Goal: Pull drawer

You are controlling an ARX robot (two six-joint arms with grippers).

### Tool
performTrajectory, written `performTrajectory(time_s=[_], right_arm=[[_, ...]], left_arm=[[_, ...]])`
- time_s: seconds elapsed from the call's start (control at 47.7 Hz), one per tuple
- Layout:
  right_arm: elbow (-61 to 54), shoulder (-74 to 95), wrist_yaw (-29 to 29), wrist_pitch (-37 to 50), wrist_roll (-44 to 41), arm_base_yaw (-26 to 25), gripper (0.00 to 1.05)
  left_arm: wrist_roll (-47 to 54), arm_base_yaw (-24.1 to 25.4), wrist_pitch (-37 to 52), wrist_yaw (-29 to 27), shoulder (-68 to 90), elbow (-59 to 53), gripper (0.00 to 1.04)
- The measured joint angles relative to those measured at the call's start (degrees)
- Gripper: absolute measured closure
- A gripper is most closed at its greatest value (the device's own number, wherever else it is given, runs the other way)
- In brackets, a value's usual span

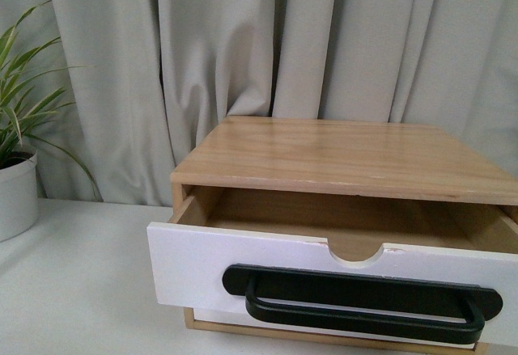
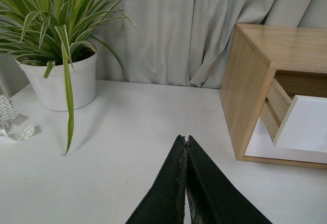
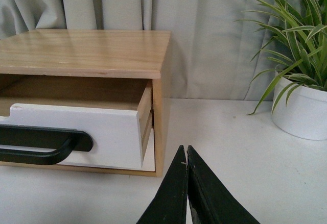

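The drawer stands pulled out of the light wood cabinet, its white front carrying a long black bar handle under a half-round notch; light wood shows inside. The drawer also shows in the right wrist view, and its side in the left wrist view. My left gripper is shut and empty over the white table, left of the cabinet. Off the cabinet's right corner, my right gripper is shut on nothing. Neither gripper touches the drawer or appears in the front view.
A potted spider plant in a white pot stands left of the cabinet, another plant on the right. A plain white front lies below the drawer. Some tape lies by the left pot. Grey curtains hang behind.
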Motion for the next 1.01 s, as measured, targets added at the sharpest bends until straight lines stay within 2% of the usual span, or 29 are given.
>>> performTrajectory(time_s=[0.105, 0.461, 0.503, 0.587, 0.671, 0.943, 0.985, 1.006], right_arm=[[0.00, -0.02, 0.00, 0.00, 0.00, 0.00, 1.04], [0.00, -0.02, 0.00, 0.02, 0.00, 0.00, 1.04], [0.00, -0.02, -0.02, 0.02, -0.04, 0.00, 1.03], [0.00, -0.02, -0.02, 0.02, -0.02, 0.00, 0.89], [0.00, -0.02, -0.02, 0.02, 0.00, 0.00, 0.68], [0.00, -0.02, -0.02, 0.02, -0.02, 0.00, 0.23], [0.00, -0.02, -0.02, 0.02, 0.00, 0.00, 0.13], [0.00, -0.02, -0.02, 0.02, 0.00, 0.00, 0.09]], left_arm=[[-0.02, 0.00, -9.49, -0.04, -7.63, 0.02, 1.01], [-0.02, -0.04, -10.36, -0.02, -10.01, 0.02, 1.01], [-0.13, -0.04, -10.36, -0.02, -10.01, 0.02, 0.97], [-0.13, -0.04, -10.36, -0.02, -10.03, 0.02, 0.81], [-0.13, -0.04, -10.36, -0.02, -10.03, 0.02, 0.61], [-0.13, -0.04, -10.36, -0.02, -10.03, 0.02, 0.16], [-0.13, -0.04, -10.36, -0.02, -10.03, 0.02, 0.06], [-0.13, -0.04, -10.36, -0.02, -10.03, 0.02, 0.05]])
